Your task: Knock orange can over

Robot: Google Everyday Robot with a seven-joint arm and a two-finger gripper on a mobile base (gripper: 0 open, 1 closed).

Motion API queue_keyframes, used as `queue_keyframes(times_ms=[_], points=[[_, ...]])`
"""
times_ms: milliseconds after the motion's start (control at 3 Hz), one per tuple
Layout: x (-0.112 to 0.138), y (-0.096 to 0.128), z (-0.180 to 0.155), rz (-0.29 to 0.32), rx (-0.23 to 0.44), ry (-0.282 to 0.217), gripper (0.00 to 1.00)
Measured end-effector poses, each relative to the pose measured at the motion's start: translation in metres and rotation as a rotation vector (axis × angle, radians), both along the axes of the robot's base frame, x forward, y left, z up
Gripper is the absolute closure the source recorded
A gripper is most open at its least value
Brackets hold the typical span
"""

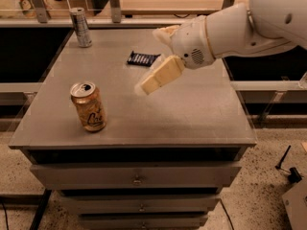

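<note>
The orange can [88, 106] stands upright near the front left of the grey cabinet top [192, 114]. It is orange-gold with dark script and a silver pull-tab top. My gripper [144, 86] hangs above the middle of the top, to the right of the can and apart from it. Its cream-coloured fingers [160, 75] point down and to the left, towards the can. The white arm reaches in from the upper right.
A slim silver-grey can [80, 27] stands at the back left corner. A dark snack packet [142, 59] lies at the back middle, just behind the gripper. The cabinet has drawers below. A railing and a shelf run behind it.
</note>
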State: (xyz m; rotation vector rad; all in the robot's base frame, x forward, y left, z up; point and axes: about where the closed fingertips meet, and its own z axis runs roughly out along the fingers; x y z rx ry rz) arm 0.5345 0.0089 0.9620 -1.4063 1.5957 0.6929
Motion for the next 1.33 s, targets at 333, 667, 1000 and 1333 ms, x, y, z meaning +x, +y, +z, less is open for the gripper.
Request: queue_keyframes(times_ms=[333, 667, 1000, 1333], points=[[0.009, 0.011, -0.021, 0.050, 0.007, -0.004, 0.00], [0.007, 0.036, -0.038, 0.137, 0.020, 0.004, 0.00], [-0.004, 0.072, -0.056, 0.242, 0.012, 0.022, 0.00], [-0.016, 0.092, -0.072, 0.302, 0.006, 0.062, 0.00]])
